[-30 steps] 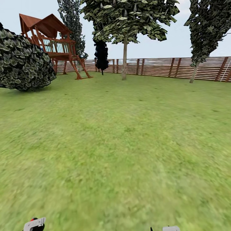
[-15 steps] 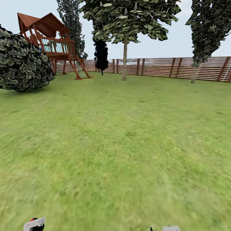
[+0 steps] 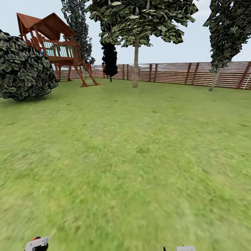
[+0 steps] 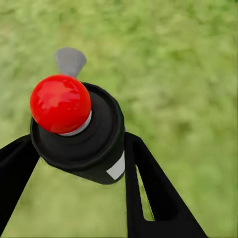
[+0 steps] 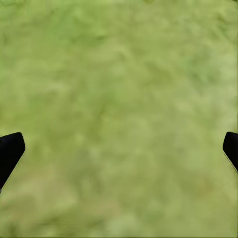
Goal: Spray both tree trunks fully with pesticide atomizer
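Atomizer point(image 4: 79, 131): black can with a red cap and a grey nozzle, clamped between the two fingers of your left hand point(image 4: 74, 148). In the head view its red tip and the grey wrist block sat at the bottom edge point(image 3: 36, 243).

Right hand point(image 5: 119, 148): spread wide, holding nothing, fingertips at the far margins over bare lawn point(image 5: 119, 74).

Trees: one pale-trunked tree point(image 3: 135, 62) stood straight ahead by the fence point(image 3: 181, 74), well apart from you across open grass; a second point(image 3: 213, 78) stood off to the right, its trunk leaning. Judged from here, the middle one was the nearer target, and the can-holding left arm lay slightly on the wrong side of it, so you would have needed to close the gap and square up before spraying.

Other items: wooden playhouse point(image 3: 52, 45) and round dark bush point(image 3: 24, 68) to the left; a near-black tree point(image 3: 110, 61) beside the middle trunk.

Hard to make out: which way the nozzle faced relative to the trunks; no spray specks on either trunk at that range; both arms cut off by the frame.
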